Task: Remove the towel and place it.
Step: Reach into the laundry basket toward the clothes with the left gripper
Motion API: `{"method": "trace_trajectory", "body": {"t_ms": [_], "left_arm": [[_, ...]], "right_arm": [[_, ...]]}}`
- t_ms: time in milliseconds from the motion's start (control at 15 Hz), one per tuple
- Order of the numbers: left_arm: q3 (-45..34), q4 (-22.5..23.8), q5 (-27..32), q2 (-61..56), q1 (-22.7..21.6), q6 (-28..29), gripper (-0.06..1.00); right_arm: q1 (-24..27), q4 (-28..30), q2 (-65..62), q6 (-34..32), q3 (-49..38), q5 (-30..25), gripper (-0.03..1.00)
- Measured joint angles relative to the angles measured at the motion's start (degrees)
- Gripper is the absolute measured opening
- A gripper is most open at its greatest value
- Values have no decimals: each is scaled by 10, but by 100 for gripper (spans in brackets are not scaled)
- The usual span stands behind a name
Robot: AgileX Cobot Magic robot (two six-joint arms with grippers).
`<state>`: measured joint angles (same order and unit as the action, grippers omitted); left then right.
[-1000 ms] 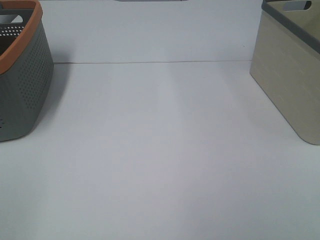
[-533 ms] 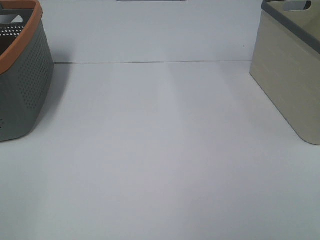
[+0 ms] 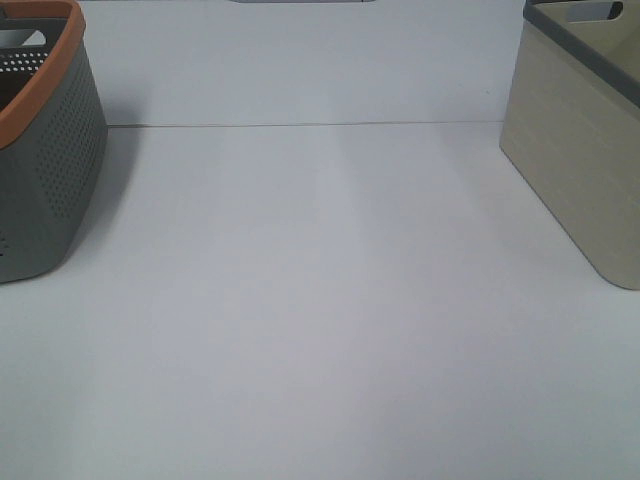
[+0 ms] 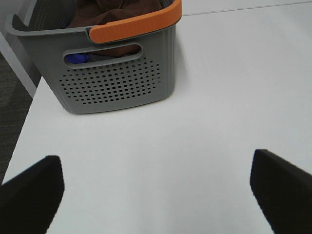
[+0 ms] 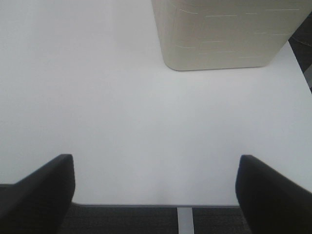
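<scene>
The dark reddish-brown towel (image 4: 114,12) lies bunched inside the grey perforated basket with an orange rim (image 4: 117,80). The basket also shows at the left edge of the exterior high view (image 3: 45,170), where the towel is hidden. My left gripper (image 4: 156,187) is open and empty, its black fingers (image 4: 31,195) wide apart over the bare white table, short of the basket. My right gripper (image 5: 156,190) is open and empty above the table's near edge. Neither gripper shows in the exterior high view.
A beige bin with a grey rim (image 3: 585,150) stands at the right; it also shows in the right wrist view (image 5: 226,31). Blue fabric (image 4: 77,58) shows through the grey basket's handle slot. The white table (image 3: 320,300) lies between the two containers.
</scene>
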<state>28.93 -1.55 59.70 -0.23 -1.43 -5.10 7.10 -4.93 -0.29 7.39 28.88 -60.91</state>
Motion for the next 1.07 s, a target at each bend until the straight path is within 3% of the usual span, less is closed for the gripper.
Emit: {"method": "trace_trajectory", "body": {"t_ms": [1067], "left_arm": [[0, 0, 0, 0, 0, 0, 99]], "right_arm": [[0, 0, 0, 0, 0, 0, 79]]}}
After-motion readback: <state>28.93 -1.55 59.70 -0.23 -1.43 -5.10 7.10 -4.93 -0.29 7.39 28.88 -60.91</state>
